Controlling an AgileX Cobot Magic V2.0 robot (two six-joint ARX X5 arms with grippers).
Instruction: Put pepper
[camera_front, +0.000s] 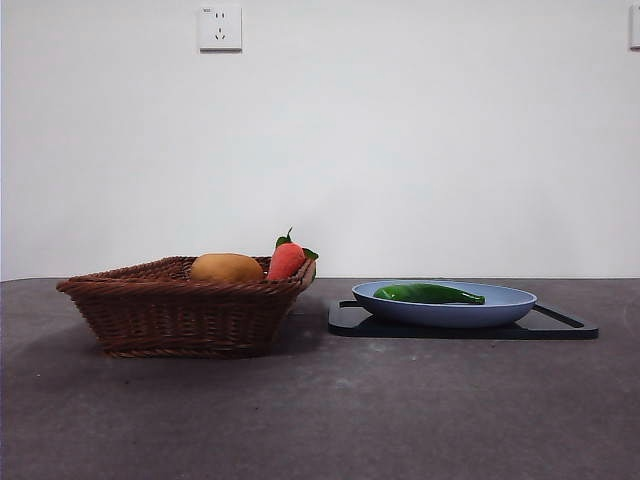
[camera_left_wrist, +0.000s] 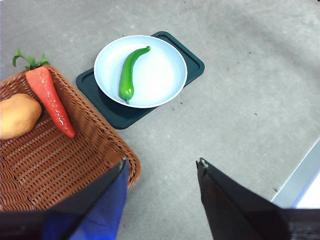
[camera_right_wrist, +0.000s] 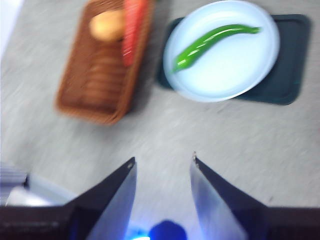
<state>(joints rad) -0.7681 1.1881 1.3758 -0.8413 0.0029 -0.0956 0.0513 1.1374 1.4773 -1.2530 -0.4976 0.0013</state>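
One pepper (camera_front: 428, 293) lies on plate (camera_front: 505, 310) — untouched.

No readable text, label, brand, number or sign appears in any of the three views. A white wall socket (camera_front: 220, 28) sits high on the wall in the front view (it carries a tiny mark near its top corner, too small to make out). Nothing else bears any lettering.
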